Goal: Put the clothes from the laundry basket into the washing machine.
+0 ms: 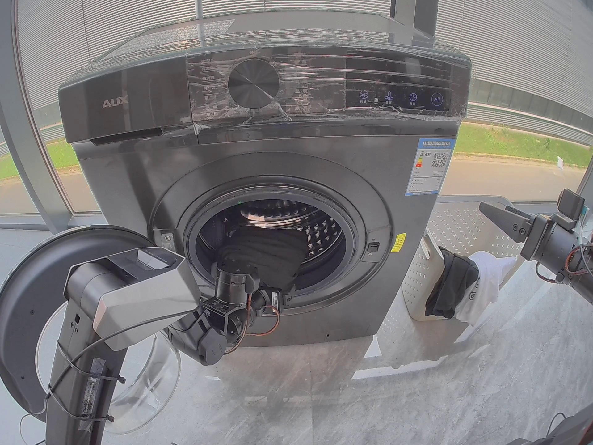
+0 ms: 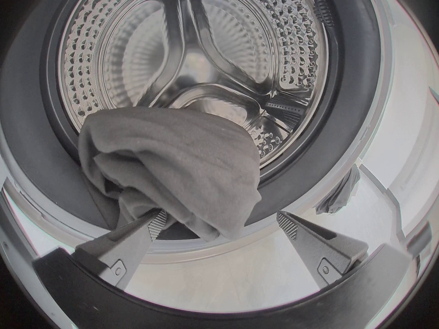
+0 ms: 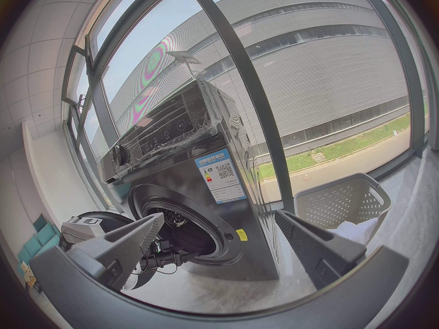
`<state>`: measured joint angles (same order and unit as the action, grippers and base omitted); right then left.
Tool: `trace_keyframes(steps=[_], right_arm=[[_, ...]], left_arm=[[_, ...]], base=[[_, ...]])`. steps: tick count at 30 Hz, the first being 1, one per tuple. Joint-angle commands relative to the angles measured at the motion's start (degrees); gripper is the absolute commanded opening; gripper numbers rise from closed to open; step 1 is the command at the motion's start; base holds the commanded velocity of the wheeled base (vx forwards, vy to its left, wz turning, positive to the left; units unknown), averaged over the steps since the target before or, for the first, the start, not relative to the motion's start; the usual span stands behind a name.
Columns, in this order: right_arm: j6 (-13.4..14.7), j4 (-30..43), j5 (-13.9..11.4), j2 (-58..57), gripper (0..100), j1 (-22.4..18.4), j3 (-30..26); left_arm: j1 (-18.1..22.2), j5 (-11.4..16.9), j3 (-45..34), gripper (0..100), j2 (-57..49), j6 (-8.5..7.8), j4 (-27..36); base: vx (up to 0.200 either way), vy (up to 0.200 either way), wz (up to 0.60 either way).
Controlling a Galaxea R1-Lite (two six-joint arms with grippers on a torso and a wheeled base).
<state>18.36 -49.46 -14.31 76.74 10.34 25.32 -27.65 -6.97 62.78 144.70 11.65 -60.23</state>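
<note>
A dark grey cloth (image 2: 173,161) lay bunched across the open grey washer's (image 1: 309,149) mouth. To my right, the white basket (image 1: 460,217) held black and white clothes (image 1: 488,279).

bright daylight pours in through the tall windows (image 1: 123,7) behind the washing machine (image 1: 346,174), so its front sits in softer shade while the plastic-wrapped top panel (image 1: 296,88) throws back streaky glare. the pale floor (image 1: 463,390) shines, with a brighter strip (image 1: 395,369) just beside the machine's foot. inside, the steel drum (image 2: 206,46) glints with mirror-like highlights, and the grey garment (image 2: 183,161) at its mouth looks flat and matte. a rainbow sheen (image 3: 155,65) sits on the glass in the right wrist view, and both wrist views bow strongly and darken to black at the corners
</note>
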Motion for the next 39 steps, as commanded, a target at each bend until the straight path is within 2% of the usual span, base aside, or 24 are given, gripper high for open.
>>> trace_keyframes(steps=[1, 3, 6, 9, 14, 22, 24, 27, 31, 32, 33, 35, 39], right_arm=[[0.01, -0.03, -0.01, -0.01, 100, 0.03, -0.01], [0.01, -0.03, -0.01, -0.01, 100, 0.03, -0.01], [0.01, -0.03, -0.01, -0.01, 100, 0.03, -0.01], [0.01, -0.03, -0.01, -0.01, 100, 0.03, -0.01], [0.10, -0.03, -0.01, -0.10, 100, 0.03, -0.01], [0.01, -0.03, -0.01, -0.01, 100, 0.03, -0.01], [0.01, -0.03, -0.01, -0.19, 100, 0.03, -0.01], [0.01, -0.03, -0.01, -0.19, 100, 0.03, -0.01], [0.01, -0.03, -0.01, 0.08, 100, 0.03, 0.26], [0.01, -0.03, -0.01, 0.08, 100, 0.03, 0.61], [0.01, -0.03, -0.01, 0.16, 100, 0.03, 0.87], [0.10, -0.03, -0.01, 0.08, 100, 0.03, 1.14], [0.10, -0.03, -0.10, -0.01, 100, 0.12, 1.14]], left_arm=[[0.67, 0.12, 2.17, 100, 0.05, 0.39, -1.29], [1.19, 0.12, 7.09, 100, 1.28, 0.65, -1.64], [1.19, -0.06, 9.29, 100, 2.69, 0.65, -1.38], [1.02, -0.23, 9.64, 100, 3.74, 0.83, -1.38], [1.02, -1.03, 11.66, 100, 4.54, 2.32, -1.47], [1.11, -1.20, 12.10, 100, 4.98, 2.23, -1.47], [1.02, -0.94, 15.62, 100, 5.77, 2.41, -3.75], [0.40, -0.94, 16.67, 100, 4.45, 2.41, -6.56], [-0.92, -0.85, 10.61, 100, -0.03, 3.11, -7.18], [-1.97, -0.85, 4.54, 100, -3.90, 4.96, -7.44], [-2.67, -0.94, 0.59, 100, -6.80, 6.10, -7.53], [-3.47, -1.03, -5.56, 100, -11.55, 7.51, -7.44], [-5.13, -1.20, -18.31, 100, -22.89, 7.68, -7.00]], base=[[0.000, 0.000, 0.00], [0.000, 0.000, 0.00], [0.000, 0.000, 0.00], [0.000, 0.000, 0.00], [0.000, 0.000, 0.00], [0.000, 0.000, 0.00], [0.000, 0.000, 0.00], [0.000, 0.000, 0.00], [0.000, 0.000, 0.00], [0.000, 0.000, 0.00], [0.000, 0.000, 0.00], [0.000, 0.000, 0.00], [0.000, 0.000, 0.00]])
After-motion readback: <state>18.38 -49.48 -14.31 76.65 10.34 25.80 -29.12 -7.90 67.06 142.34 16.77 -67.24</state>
